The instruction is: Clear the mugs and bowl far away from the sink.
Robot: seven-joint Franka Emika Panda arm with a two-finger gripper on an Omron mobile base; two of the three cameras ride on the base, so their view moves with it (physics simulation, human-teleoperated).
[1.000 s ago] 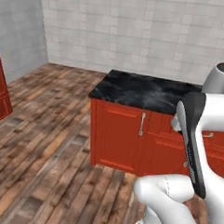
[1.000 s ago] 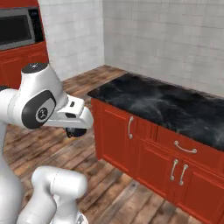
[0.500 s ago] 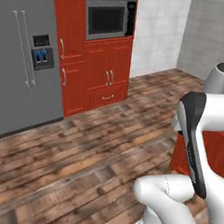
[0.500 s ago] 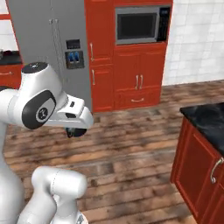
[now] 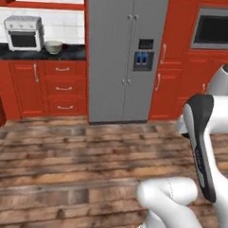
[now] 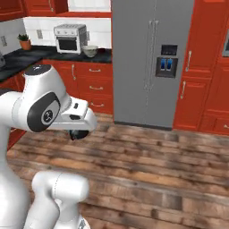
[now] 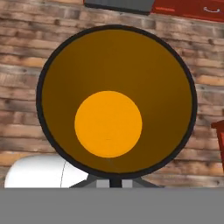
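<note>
Wood floor point(image 7: 26, 65), grey fridge point(image 5: 123, 55), tool point(image 7: 114, 183) clamping orange-lined mug point(image 7: 116, 98)

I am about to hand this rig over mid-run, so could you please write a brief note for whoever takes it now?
Gripper: shut on the mug, black outside, orange-yellow inside; the hand view looks straight into its mouth, over the wood floor.
Things: a bowl sits on the dark counter beside the white toaster oven, left of the grey fridge.
Done: one mug is picked up and being carried.
Left: set this mug down far from the sink, then check whether the bowl and any other mug need moving.
</note>
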